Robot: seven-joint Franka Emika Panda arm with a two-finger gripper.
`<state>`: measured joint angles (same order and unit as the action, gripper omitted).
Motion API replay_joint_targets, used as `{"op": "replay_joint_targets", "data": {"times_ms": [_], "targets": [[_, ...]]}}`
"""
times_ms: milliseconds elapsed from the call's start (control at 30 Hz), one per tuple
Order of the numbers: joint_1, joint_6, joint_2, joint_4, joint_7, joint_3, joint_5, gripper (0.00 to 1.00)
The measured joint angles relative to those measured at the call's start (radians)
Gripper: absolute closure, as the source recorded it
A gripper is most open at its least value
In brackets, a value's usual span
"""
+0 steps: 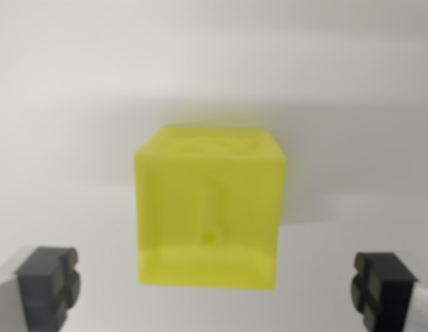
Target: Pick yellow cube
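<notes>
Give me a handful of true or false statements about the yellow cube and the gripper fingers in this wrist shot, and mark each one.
1. The yellow cube sits between the two dark fingertips in the wrist view. True.
2. The gripper is closed on the cube. False: the jaws stand wide open, with a clear gap on each side of the cube.
3. The cube is opaque red. False: it is yellow and somewhat translucent.
4. The cube rests on a plain pale surface. True.
5. A second cube lies at the wrist view's left. False: only one cube is visible.
</notes>
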<state>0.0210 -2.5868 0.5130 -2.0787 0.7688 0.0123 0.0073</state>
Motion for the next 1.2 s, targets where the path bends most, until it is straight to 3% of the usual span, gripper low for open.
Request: {"op": "replay_joint_targets", "data": {"times_ms": [833, 1167, 1200], "targets": [[-0.005, -0.102, 0.134, 0.035, -0.007, 0.000, 0.008, 0.00], [-0.006, -0.108, 0.142, 0.038, -0.008, 0.000, 0.009, 0.00], [-0.006, -0.108, 0.142, 0.038, -0.008, 0.000, 0.009, 1.00]]}}
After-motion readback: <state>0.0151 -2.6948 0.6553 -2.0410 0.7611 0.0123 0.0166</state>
